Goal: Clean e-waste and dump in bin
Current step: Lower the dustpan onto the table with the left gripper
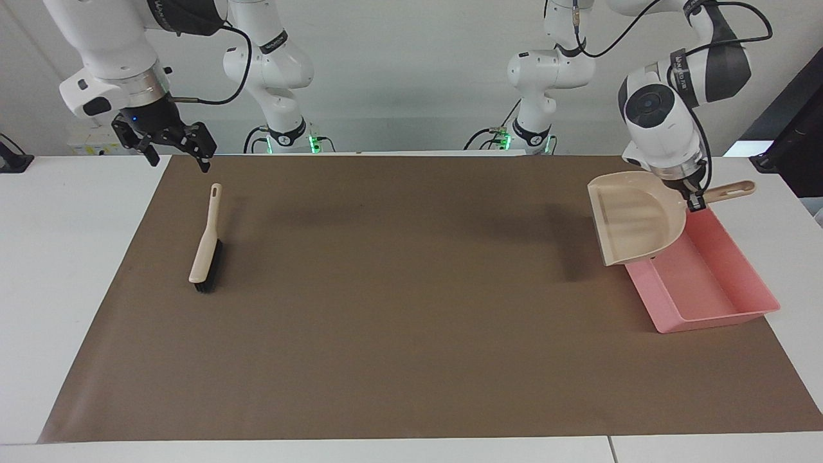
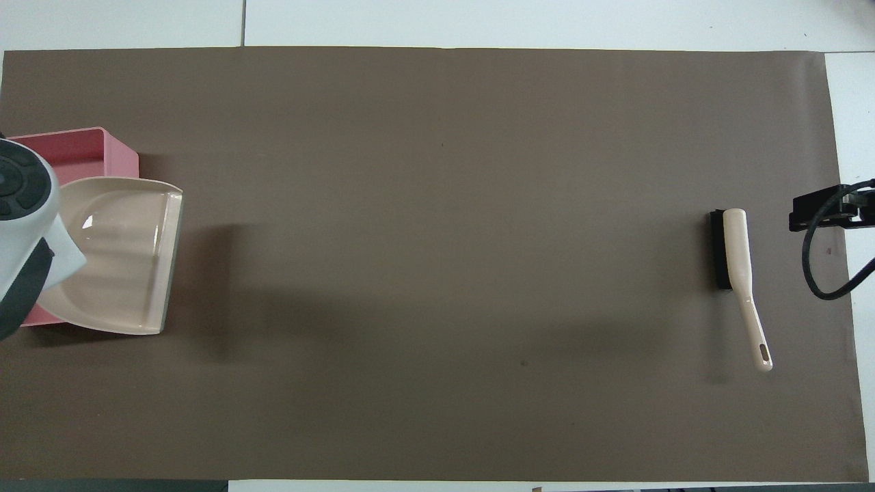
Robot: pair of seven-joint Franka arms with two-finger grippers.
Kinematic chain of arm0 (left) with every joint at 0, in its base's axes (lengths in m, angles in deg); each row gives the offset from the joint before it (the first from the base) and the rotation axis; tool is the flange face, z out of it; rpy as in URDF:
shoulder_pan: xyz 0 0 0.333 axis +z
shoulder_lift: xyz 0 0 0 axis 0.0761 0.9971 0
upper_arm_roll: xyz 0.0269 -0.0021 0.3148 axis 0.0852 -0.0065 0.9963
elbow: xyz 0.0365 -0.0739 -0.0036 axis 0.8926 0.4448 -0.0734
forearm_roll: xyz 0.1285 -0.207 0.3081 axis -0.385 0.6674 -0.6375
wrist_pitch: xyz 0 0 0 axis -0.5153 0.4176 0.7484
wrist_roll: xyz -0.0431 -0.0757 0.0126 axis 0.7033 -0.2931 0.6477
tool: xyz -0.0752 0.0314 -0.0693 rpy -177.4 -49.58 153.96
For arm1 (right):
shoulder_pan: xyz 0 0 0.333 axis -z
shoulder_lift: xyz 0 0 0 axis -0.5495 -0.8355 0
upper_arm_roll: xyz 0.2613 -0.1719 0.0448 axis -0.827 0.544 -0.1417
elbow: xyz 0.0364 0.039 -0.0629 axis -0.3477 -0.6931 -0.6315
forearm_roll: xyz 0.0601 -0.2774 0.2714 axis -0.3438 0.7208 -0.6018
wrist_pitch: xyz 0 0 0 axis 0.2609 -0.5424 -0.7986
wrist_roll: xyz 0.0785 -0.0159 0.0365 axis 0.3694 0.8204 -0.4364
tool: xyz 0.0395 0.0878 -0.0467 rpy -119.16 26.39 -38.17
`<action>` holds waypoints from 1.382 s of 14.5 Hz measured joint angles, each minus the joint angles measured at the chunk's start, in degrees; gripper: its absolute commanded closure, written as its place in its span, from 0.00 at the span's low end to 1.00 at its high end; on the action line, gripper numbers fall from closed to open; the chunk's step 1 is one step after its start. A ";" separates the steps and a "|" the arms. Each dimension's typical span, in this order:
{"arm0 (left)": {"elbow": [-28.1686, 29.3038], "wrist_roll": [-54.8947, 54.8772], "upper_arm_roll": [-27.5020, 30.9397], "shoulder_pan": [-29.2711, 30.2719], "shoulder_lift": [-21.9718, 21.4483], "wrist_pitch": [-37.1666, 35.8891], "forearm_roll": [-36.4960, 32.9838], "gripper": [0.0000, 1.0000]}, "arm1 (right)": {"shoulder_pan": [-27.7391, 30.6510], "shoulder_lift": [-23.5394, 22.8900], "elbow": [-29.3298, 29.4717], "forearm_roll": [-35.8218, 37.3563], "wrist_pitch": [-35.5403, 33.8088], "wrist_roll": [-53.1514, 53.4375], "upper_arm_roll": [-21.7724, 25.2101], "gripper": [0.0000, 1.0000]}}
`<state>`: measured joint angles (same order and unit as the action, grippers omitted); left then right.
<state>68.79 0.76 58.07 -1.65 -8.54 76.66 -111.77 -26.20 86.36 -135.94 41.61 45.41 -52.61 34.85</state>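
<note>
Facing view, R side of frame: the left gripper is clamped on the handle of the beige dustpan, close to where the handle meets the pan. The rest of the handle sticks out toward the frame's R edge. The pan is up in the air over the pink bin. Its flat open lip points to the middle of the brown mat and passes a bit over the bin's wall on that side.

Overhead view, L edge of frame: the pan hides most of the bin. Only the bin's corner farther from the robots and a small strip of its nearer wall show.

E-waste: I cannot see it in either view. The pan covers the part of the bin nearer to the robots. The bin floor that shows in the facing view is bare.

The bin sits on the mat at the left arm's end of the table, lower R of the facing frame.

Upper L of the facing frame: the right gripper hangs high w/ fingers spread apart and nothing between them. It is over the right arm's end of the mat and clear of the brush.

The beige brush w/ black bristles lies flat on the mat at the right arm's end. Its handle end points toward the robots.
</note>
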 measured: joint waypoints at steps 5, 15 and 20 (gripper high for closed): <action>3.73 5.92 -0.05 -7.78 1.23 3.26 6.73 1.00 | -10.43 -0.57 0.02 -0.07 -0.36 0.77 10.99 0.00; 4.53 27.36 -0.19 -22.00 10.50 7.57 8.50 1.00 | -9.32 -0.39 0.36 -0.35 -2.67 0.77 9.81 0.00; 4.51 28.10 -0.14 -24.16 11.75 8.55 8.51 0.99 | -9.68 -0.71 4.23 -2.19 -5.60 0.77 9.17 0.00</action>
<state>73.30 28.86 57.93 -25.81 3.21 85.21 -103.26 -35.87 85.65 -131.71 39.41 39.81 -51.84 44.02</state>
